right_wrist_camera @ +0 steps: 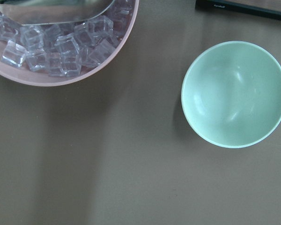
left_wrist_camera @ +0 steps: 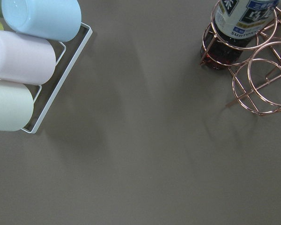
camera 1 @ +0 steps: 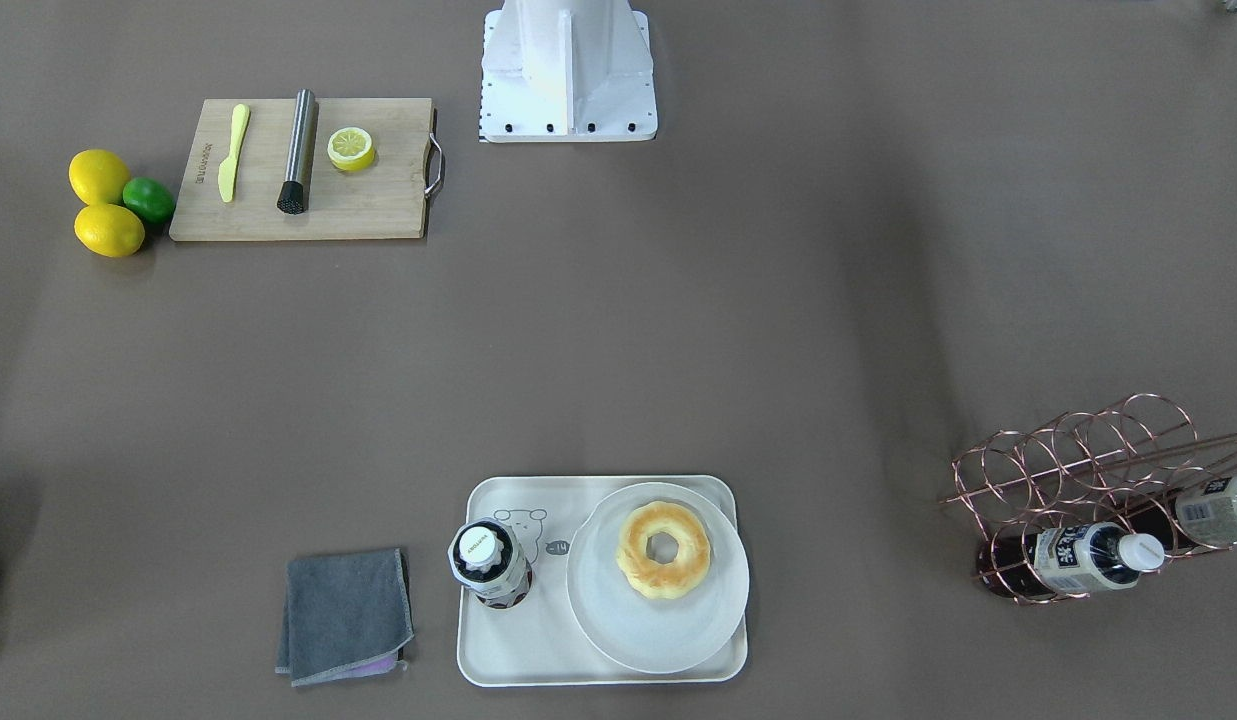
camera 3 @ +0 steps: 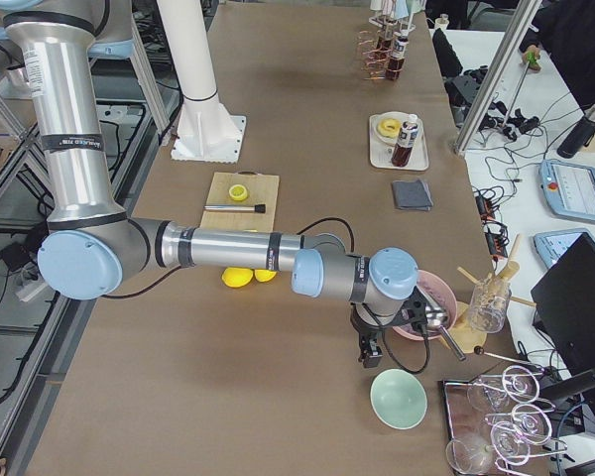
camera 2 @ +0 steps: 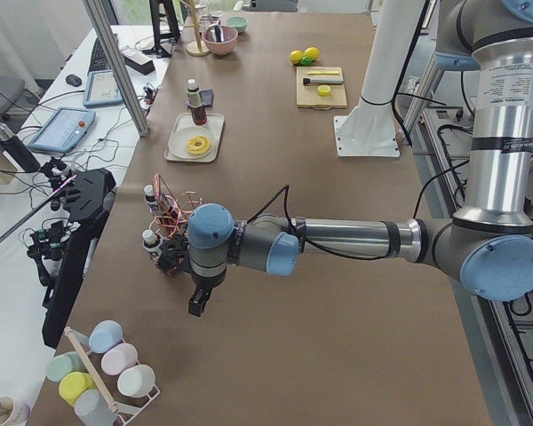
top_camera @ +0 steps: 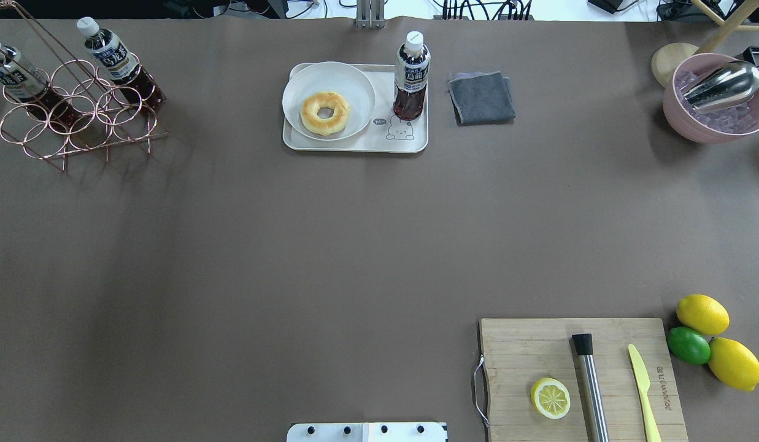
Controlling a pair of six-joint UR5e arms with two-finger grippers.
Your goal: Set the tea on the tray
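On the tray [top_camera: 354, 146], the tea [top_camera: 411, 77] stands upright beside a plate [top_camera: 358, 92] bearing a doughnut [top_camera: 324, 113]. Two alike bottles [top_camera: 117, 60] sit in the wire rack [top_camera: 84, 116]; a pink bowl [top_camera: 686, 126] holds ice [top_camera: 716, 120] and a scoop [top_camera: 723, 85]. Both the left gripper [camera 2: 197, 306] and the right gripper [camera 3: 365, 351] hang far from the tray; how open they are cannot be told.

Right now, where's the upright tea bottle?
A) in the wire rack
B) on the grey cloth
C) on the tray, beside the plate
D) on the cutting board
C: the tea stands upright on the tray, beside the plate holding the donut.
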